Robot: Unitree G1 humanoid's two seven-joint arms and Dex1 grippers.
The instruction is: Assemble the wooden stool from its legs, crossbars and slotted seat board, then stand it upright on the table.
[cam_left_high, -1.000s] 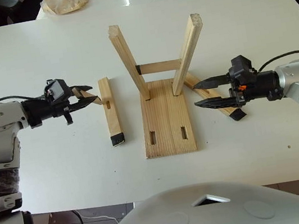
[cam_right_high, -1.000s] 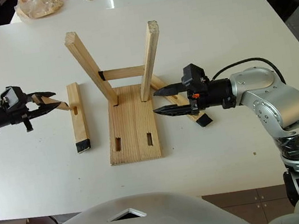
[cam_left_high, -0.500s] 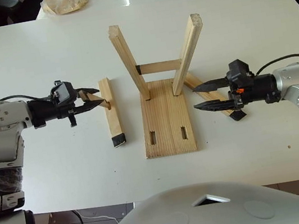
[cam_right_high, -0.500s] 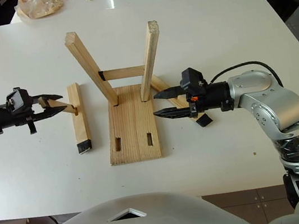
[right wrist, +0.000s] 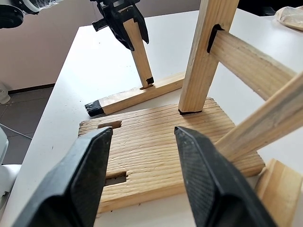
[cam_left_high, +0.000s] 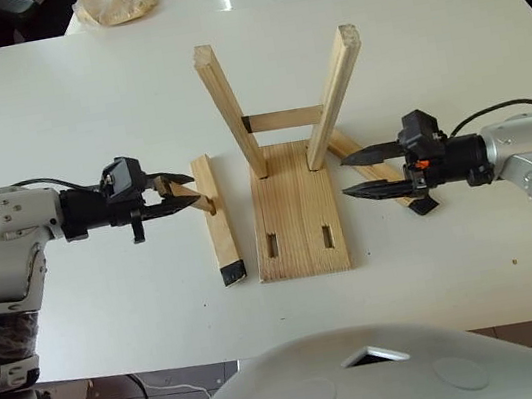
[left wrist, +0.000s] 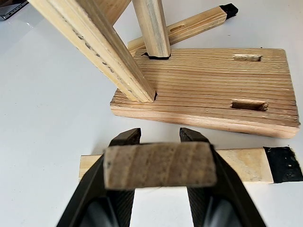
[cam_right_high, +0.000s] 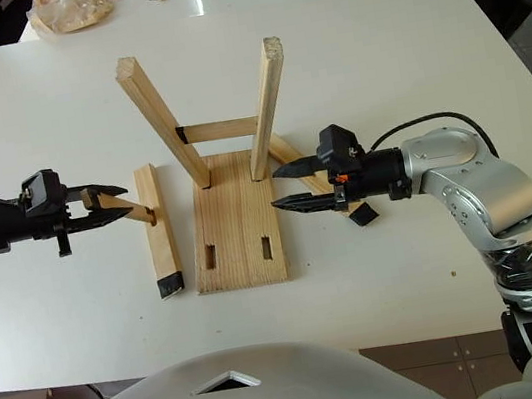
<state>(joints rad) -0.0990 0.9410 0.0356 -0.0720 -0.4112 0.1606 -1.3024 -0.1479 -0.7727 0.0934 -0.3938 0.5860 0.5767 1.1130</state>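
Pale seat board [cam_left_high: 296, 217] lies flat on the surface [cam_left_high: 79, 107], two joined legs [cam_left_high: 228, 109] upright in its far slots. Left end effector [cam_left_high: 191, 188] clamps a short crossbar [left wrist: 160, 165]; right end effector [cam_left_high: 345, 176] is open.

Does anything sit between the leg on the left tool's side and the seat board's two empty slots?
Nothing visible does: bare table separates the loose leg from the seat board, and both near slots are open.

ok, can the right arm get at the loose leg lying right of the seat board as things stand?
Probably yes. The right gripper is open right by that loose leg, with nothing between them; only the upright leg stands close to its far end.
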